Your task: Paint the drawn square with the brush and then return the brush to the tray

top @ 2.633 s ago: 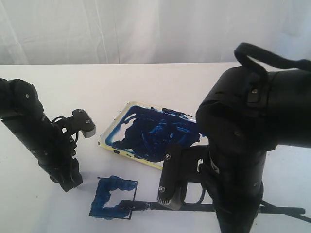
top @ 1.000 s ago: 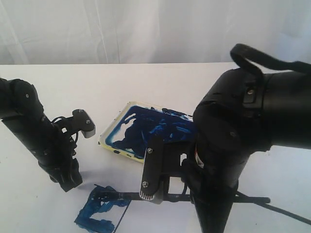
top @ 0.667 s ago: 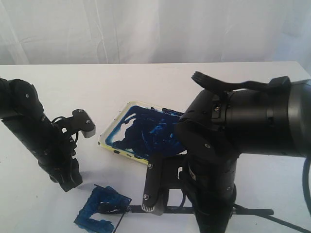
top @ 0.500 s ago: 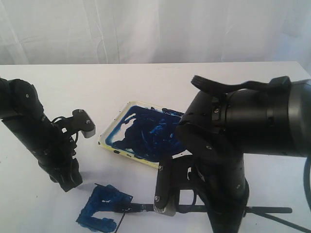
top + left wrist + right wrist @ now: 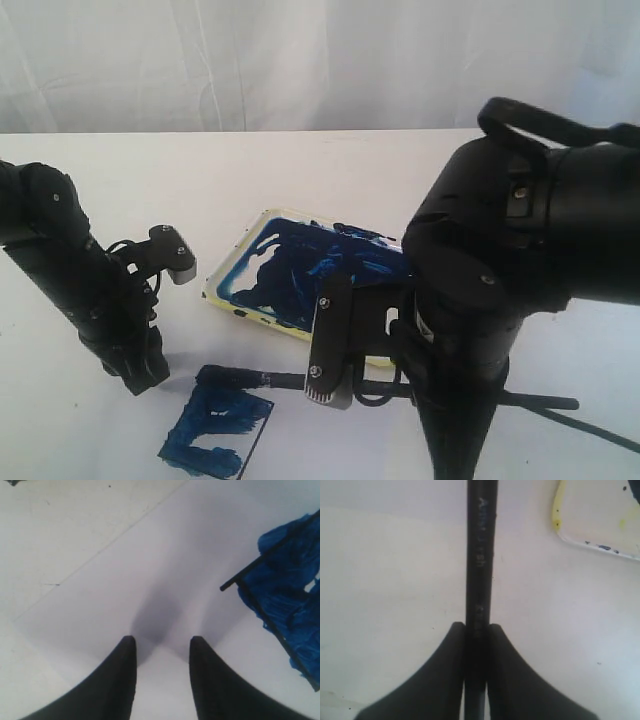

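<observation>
Right jaws clenched on the brush handle; the shaft runs straight out ahead so the tip reaches the edge of the drawn square, part blue. Tray lies beside these jaws on the desk. Left jaws released, empty, near the square, likely clear of the stroke. One brush, one square, one tray.

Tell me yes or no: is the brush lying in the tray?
No, the right gripper's jaws clamp the brush, its tip at the drawn square.

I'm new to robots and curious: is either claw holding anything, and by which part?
The right gripper pinches the brush by its black handle, back from the bristles. The left gripper is open and holds nothing.
</observation>
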